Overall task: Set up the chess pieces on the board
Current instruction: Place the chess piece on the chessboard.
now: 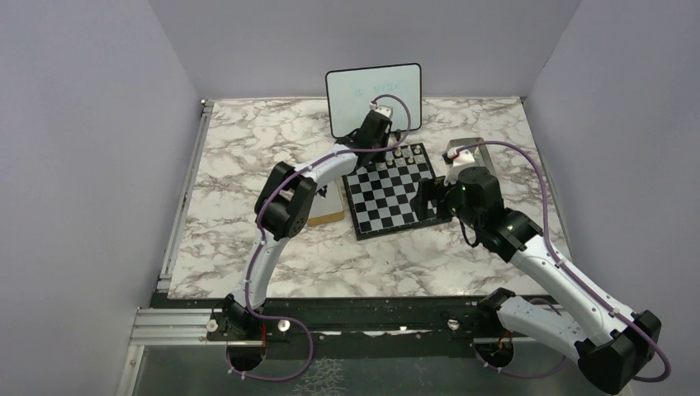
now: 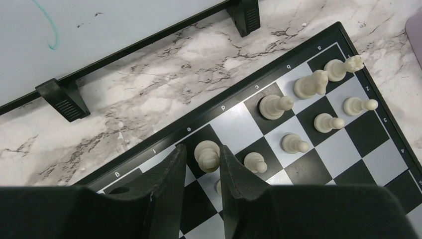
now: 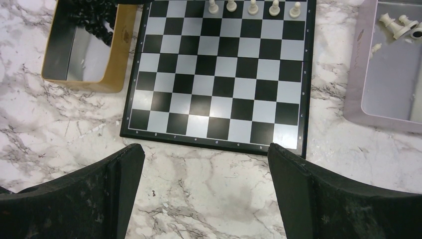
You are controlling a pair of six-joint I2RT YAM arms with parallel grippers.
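The board (image 1: 388, 202) lies mid-table, with several white chess pieces (image 2: 313, 84) standing on its far rows. My left gripper (image 2: 201, 149) reaches over the far edge (image 1: 381, 148). Its jaws stand narrow around a white piece (image 2: 207, 155) upright on the dark edge square at letter e. The right finger (image 2: 234, 174) touches the piece; a thin dark slit shows on the left side. My right gripper (image 3: 206, 149) hangs wide open over bare marble just off the board's (image 3: 219, 84) near edge, with nothing between its fingers. A row of white pawns (image 3: 253, 7) shows at the far edge.
A framed whiteboard (image 1: 373, 99) stands on feet behind the board. A tan box (image 3: 84, 55) with black chessmen (image 3: 94, 20) sits left of the board. A grey tray (image 3: 388, 74) holding loose white pieces (image 3: 398, 25) sits to its right. Walls enclose the table.
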